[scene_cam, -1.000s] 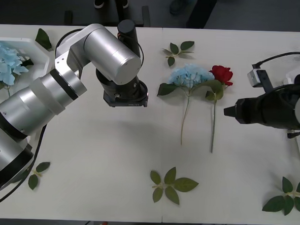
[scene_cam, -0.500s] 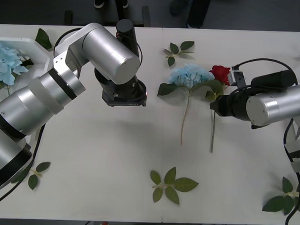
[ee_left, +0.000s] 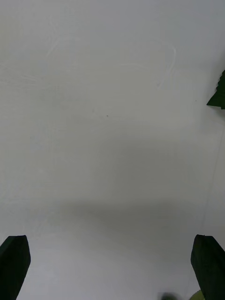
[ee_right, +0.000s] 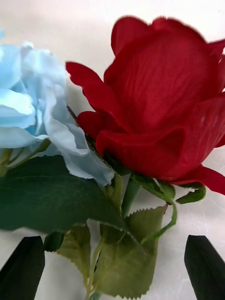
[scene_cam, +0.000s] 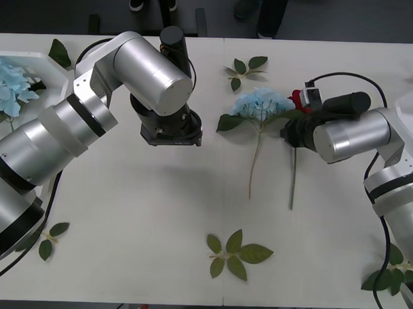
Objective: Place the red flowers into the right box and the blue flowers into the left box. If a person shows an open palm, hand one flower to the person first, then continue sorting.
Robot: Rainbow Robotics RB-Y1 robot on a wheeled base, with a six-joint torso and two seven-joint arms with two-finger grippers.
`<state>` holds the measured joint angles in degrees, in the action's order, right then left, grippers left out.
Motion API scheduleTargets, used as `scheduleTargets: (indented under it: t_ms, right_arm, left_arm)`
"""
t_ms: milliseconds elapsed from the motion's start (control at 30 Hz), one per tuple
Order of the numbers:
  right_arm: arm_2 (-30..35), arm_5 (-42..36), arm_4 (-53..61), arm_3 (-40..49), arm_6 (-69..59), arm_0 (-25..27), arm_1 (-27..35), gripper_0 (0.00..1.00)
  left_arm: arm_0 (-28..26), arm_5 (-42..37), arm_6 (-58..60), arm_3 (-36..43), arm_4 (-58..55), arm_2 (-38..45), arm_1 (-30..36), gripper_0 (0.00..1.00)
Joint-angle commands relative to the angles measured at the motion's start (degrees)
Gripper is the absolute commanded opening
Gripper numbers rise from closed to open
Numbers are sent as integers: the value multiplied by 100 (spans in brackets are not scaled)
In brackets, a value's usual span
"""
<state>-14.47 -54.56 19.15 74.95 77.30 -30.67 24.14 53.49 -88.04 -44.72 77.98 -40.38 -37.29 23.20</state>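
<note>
One red flower [scene_cam: 298,98] lies on the table right of centre, its stem running toward me, beside a blue flower [scene_cam: 262,103]. My right gripper [ee_right: 112,276] hangs open just over the red flower [ee_right: 159,108], below the bloom where the stem and leaves start; its black fingers [ee_right: 204,267] stand on either side of them, and the blue flower [ee_right: 33,108] touches the bloom. My left gripper [ee_left: 112,272] is open over bare table left of centre. More blue flowers [scene_cam: 9,86] lie in the left box [scene_cam: 43,56]. The right box [scene_cam: 406,107] shows at the right edge.
Loose green leaf sprigs lie at the back centre [scene_cam: 245,69], front centre [scene_cam: 235,254], front right [scene_cam: 392,269], front left [scene_cam: 51,238] and by the left box [scene_cam: 59,53]. A leaf edge [ee_left: 218,93] shows in the left wrist view.
My right arm has swung left from the table's right side until its gripper is over the red flower. The left arm has barely moved.
</note>
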Motion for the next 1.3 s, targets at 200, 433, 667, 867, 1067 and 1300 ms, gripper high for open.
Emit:
scheduleTargets:
  t_ms: [200,433,667,867,1067,1300]
  right_arm:
    - [93,323,-175,-192,-312,-97,-67,80]
    - [-21,736,-201,-561,-312,-177,-67,55]
    - [-21,745,-166,-570,-321,-177,-67,0]
    - [5,490,-96,-350,-321,-168,-67,0]
    - [366,-1031,-52,784,-294,-168,-49,0]
    - [1288,-2771,247,2093,-136,-168,82,0]
  left_arm:
    - [205,24,-107,174,-14,81,150,100]
    - [205,24,-107,183,-14,81,158,100]
    - [205,24,-116,183,-5,81,167,100]
    - [205,24,-125,183,-5,81,158,100]
    - [205,32,-125,174,-5,81,158,100]
    - [205,41,-125,183,-5,81,158,100]
